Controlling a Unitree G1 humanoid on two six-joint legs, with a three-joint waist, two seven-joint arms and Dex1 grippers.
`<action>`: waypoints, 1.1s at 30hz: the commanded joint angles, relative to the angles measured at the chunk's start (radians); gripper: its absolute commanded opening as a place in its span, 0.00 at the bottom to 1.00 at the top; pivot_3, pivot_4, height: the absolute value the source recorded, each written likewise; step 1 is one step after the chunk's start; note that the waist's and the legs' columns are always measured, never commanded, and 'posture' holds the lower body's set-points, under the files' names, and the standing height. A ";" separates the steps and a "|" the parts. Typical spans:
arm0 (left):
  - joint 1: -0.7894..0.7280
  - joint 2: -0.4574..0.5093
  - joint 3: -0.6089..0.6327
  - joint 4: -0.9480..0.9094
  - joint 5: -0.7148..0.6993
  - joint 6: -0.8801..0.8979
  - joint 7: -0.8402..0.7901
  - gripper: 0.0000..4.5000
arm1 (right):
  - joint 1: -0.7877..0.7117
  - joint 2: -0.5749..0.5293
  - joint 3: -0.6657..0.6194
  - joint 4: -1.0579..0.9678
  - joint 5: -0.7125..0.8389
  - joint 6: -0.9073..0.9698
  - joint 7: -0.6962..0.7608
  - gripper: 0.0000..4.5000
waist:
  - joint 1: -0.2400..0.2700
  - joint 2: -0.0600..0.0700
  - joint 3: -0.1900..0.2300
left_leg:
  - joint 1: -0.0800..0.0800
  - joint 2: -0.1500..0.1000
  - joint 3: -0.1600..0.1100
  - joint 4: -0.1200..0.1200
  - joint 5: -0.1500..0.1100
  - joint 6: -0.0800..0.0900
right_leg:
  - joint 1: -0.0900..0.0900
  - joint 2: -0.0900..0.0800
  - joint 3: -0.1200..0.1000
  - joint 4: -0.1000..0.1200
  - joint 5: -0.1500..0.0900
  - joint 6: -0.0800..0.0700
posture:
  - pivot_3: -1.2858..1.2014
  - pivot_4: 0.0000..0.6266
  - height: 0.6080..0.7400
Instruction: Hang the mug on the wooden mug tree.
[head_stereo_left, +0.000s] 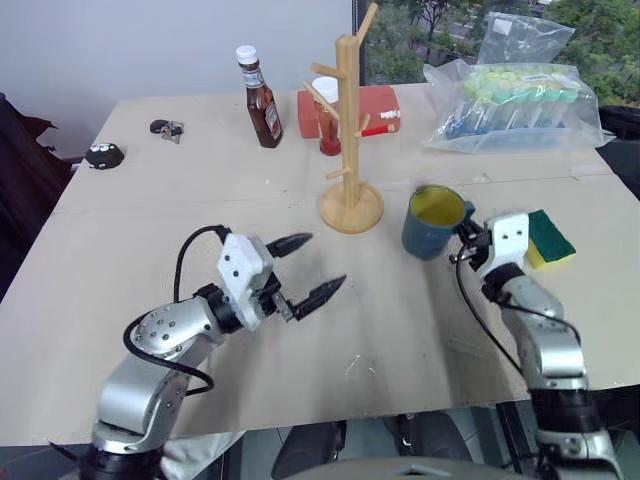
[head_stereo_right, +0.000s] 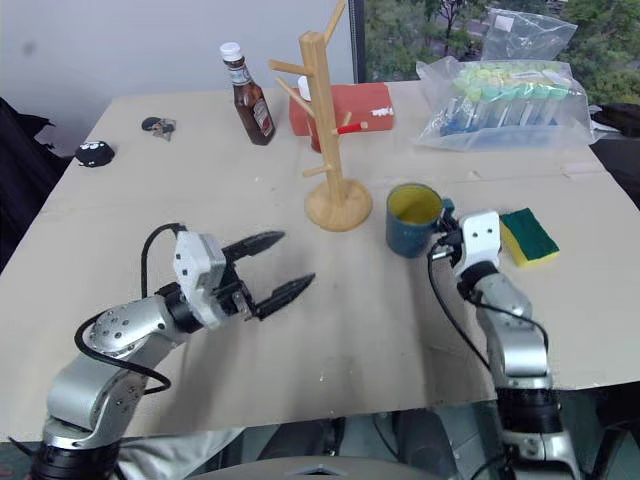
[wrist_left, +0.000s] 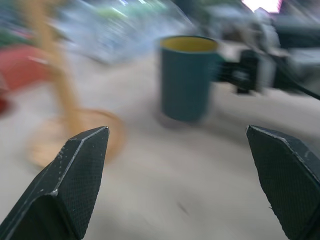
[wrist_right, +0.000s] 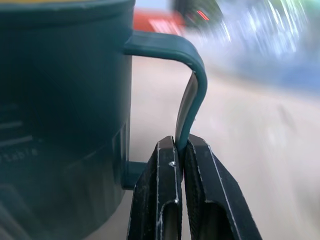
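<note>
Two grippers work over one cardboard-covered table (head_stereo_left: 120, 290). Nearest its front edge, the left gripper (head_stereo_left: 308, 266) hovers with its two black fingers spread wide and nothing between them, pointing toward the middle of the surface; the stretch of bare cardboard ahead of it and along the front edge lies open. Toward the right edge, the right gripper (head_stereo_left: 464, 243) has its fingers pinched together on the loop handle of the one teal-blue ceramic mug with a yellow inside (head_stereo_left: 432, 222), which stands upright with its mouth up and nothing visible in it. Just beside that gripper, nearer the right edge, lies one yellow sponge with a green scouring face (head_stereo_left: 550, 237). Just beside the mug, toward the table's centre and apart from it, stands the one tall light-wood mug tree with angled pegs and a round disc base (head_stereo_left: 350, 150), its pegs bare. Behind it rest one red box (head_stereo_left: 385, 103) and one brown sauce bottle with a white cap (head_stereo_left: 259, 97). At the far right corner lies a clear plastic bag (head_stereo_left: 515, 105) holding many capped tubes, too crowded to count. Near the far left edge sit a small bunch of keys (head_stereo_left: 167, 128) and one small black object (head_stereo_left: 104, 154).
</note>
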 joint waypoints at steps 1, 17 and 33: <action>0.001 -0.120 0.007 -0.047 0.035 -0.098 0.134 1.00 | -0.209 -0.145 0.018 0.088 0.056 -0.055 0.280 0.01 | 0.001 0.000 0.001 | 0.000 0.000 0.001 0.001 0.000 0.000 | 0.000 0.000 0.000 0.000 0.000 0.000 | 0.52 0.24 1.00; 0.109 -0.244 -0.123 -0.145 0.086 -0.261 0.193 1.00 | -0.805 -0.262 0.170 0.550 -0.034 -0.192 0.749 0.01 | 0.006 -0.001 0.001 | -0.002 0.000 0.001 0.001 -0.002 0.003 | -0.001 -0.006 0.000 -0.002 0.001 -0.001 | 0.52 0.24 1.00; 0.090 -0.244 -0.116 -0.110 0.059 -0.297 0.184 1.00 | -0.869 -0.212 0.223 0.507 -0.146 -0.110 0.689 0.01 | 0.004 -0.001 0.001 | -0.018 0.000 0.002 0.003 -0.001 0.002 | -0.017 -0.005 0.000 0.000 0.002 -0.002 | 0.52 0.24 1.00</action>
